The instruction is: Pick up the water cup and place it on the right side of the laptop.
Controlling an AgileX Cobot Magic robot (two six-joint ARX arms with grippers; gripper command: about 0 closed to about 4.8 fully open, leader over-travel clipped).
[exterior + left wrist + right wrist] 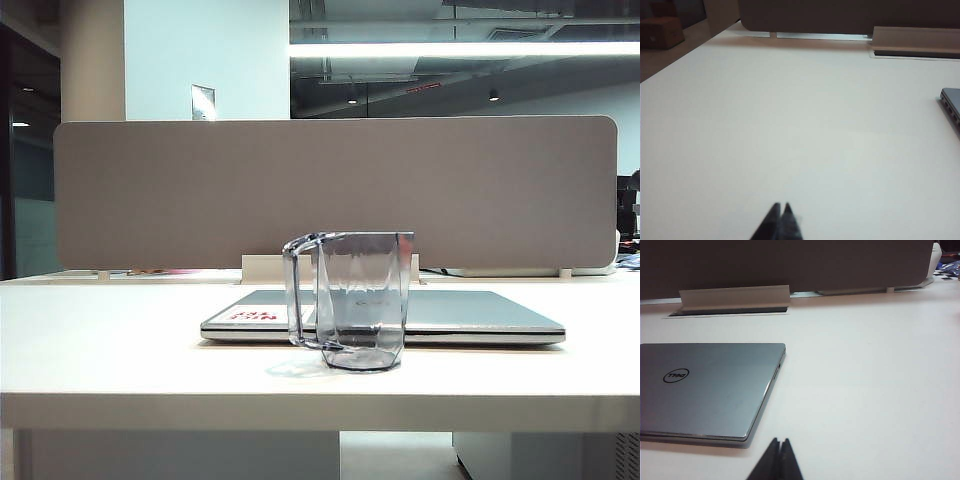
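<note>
Task not begun. Transparent grey-blue faceted plastic water cup (352,300) with loop handle stands upright near front edge of white desk (100,340), just ahead of closed slim silver-grey laptop (470,312), nearer its sticker end.

Left gripper (780,209): fingers closed, empty, over bare desk beyond laptop's sticker end. Right gripper (780,443): fingers closed, empty, near laptop's opposite end; bare desk there for placing.

Remaining: reach, grasp, carry, set down.

Cup absent from both wrist views; arms unseen in exterior view. Cup-laptop contact unclear.

laptop (951,106) cropped to one corner, water cup (355,298) hiding lid logo
</note>
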